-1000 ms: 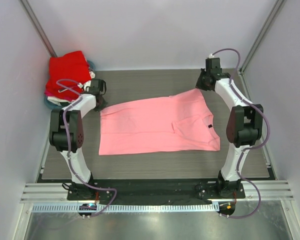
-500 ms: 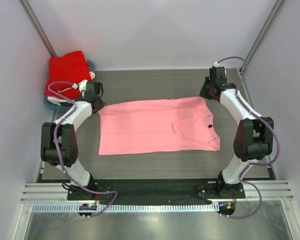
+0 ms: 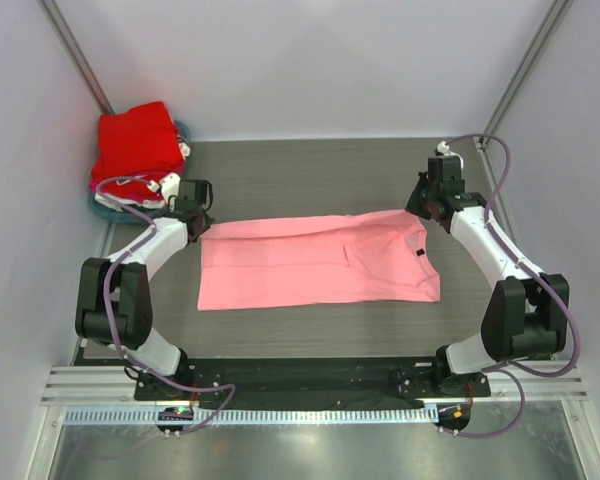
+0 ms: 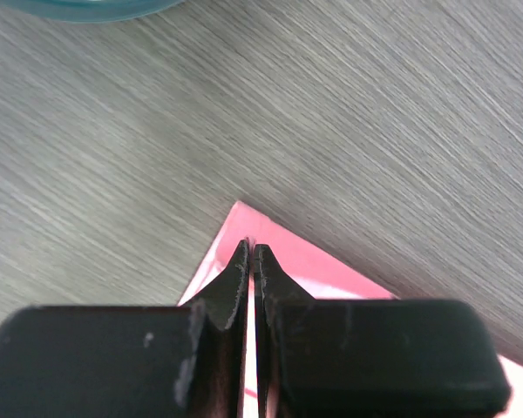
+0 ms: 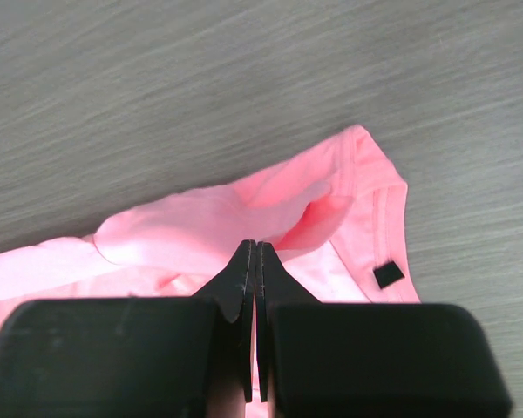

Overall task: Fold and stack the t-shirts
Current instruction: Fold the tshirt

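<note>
pink t-shirt [image 3: 310, 270], far edge folded forward, left gripper [image 4: 251, 250], right gripper [image 5: 255, 247] clamping corners

The light pink short-sleeved cloth t-shirt [image 3: 310, 265] is plain, apart from 1 small square black neck label [image 5: 388, 275]. The flat table top [image 3: 310, 165] is grey with fine wood-grain streaks. The bright red folded cloth t-shirt [image 3: 135, 140] is plain, and the shallow teal tray [image 4: 78, 7] is 1 even colour.
</note>
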### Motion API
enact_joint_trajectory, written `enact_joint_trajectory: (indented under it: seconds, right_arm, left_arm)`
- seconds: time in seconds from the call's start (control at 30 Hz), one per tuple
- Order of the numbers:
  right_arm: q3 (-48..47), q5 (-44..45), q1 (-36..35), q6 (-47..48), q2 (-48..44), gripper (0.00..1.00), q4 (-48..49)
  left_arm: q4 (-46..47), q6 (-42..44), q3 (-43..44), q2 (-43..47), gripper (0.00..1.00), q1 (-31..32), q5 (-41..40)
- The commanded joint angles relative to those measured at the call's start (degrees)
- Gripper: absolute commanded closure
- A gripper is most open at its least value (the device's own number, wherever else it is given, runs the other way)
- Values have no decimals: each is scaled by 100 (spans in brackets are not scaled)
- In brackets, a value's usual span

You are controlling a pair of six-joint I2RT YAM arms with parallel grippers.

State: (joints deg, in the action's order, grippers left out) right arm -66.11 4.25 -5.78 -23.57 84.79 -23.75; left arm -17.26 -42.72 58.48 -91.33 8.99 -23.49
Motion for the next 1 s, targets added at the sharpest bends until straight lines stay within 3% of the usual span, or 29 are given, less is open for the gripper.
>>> enact_joint_trajectory:
  seconds: [0.0,0.7,0.77,0.8,0.9,0.97]
  right_arm:
    - [299,137,7,-86,-358,99,256]
    - [2989,541,-2,-1351,-2211,97,1153]
    - [3295,585,7,-1553,-2388,86,1214]
    - [3402,612,-2,-1615,-2510,64,1284]
    - [3771,682,-2,-1703,-3055,50,1486]
    - [3859,691,-2,-1660,-3372,47,1583]
  left_arm:
    - [354,-123,-222,405,100,-12,-394]
    - [574,-492,-1365,1266,99,-12,-315]
    - [574,-509,-1488,1319,92,-12,-280]
    - [583,-535,-1541,1424,74,-12,-236]
    - [609,-580,-1787,1679,56,-12,-209]
    - [627,-571,-1875,2013,53,-12,-148]
